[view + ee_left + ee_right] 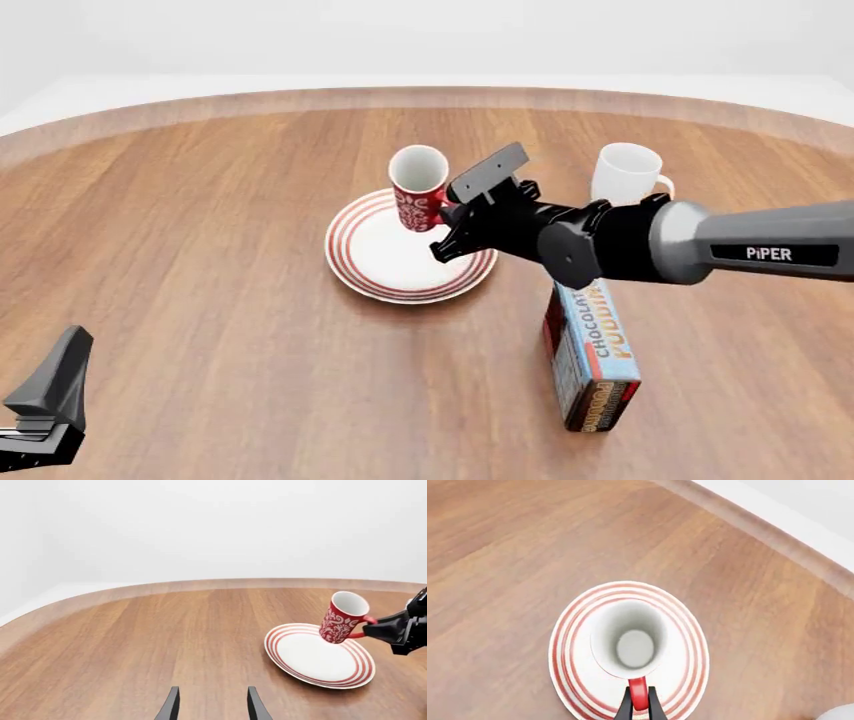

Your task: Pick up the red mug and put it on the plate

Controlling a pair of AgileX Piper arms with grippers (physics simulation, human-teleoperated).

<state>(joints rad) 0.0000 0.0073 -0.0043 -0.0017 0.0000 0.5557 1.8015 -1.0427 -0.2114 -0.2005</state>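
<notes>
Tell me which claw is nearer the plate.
Right. The right claw holds the red mug by its handle above the plate; the left claw sits far off, near the table's front edge.

The red mug [419,187] hangs over the plate [387,250]; a box [593,355] lies to their right.

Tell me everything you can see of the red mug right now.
The red mug is tall, glossy like ceramic, red with a white ornamental pattern, white and empty inside. The right pincer is shut on its red loop handle. It hangs tilted over the plate; the left wrist view shows its base apparently just clear of the plate.
</notes>
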